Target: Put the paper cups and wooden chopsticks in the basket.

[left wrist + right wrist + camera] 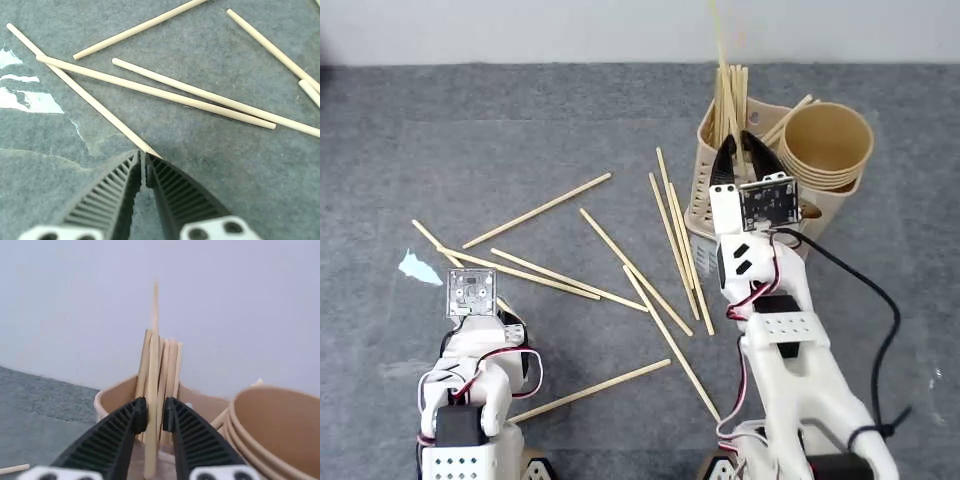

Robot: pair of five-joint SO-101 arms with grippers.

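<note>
A grey felt-covered table carries everything. The right arm stretches up to the basket, while the left arm sits well apart from the basket, on the other side of the spread of sticks.

The basket is a beige plastic caddy with slotted walls and more than one compartment; the right wrist view shows its curved rim. In the compartment on the side away from the left arm sits a nested stack of paper cups, tan, with rolled rims showing one below another.

The other compartment holds a bundle of wooden chopsticks standing on end, pale, plain and straight, with a few more leaning toward the cups.

Roughly ten loose chopsticks lie flat on the table outside the basket. Three or so lie close together just beside its slotted wall, and the rest fan out away from it, some crossing one another.

The right hand is over the basket's chopstick compartment. Its black ribbed jaws are slightly open around an upright chopstick that rises above the bundle behind it.

The left hand, far from the basket, hangs low over the table with its jaws pressed together and nothing between them. The end of one loose chopstick lies right at its tip.

A small pale-blue scrap of film lies on the table beyond the left arm, the thing farthest from the basket.
</note>
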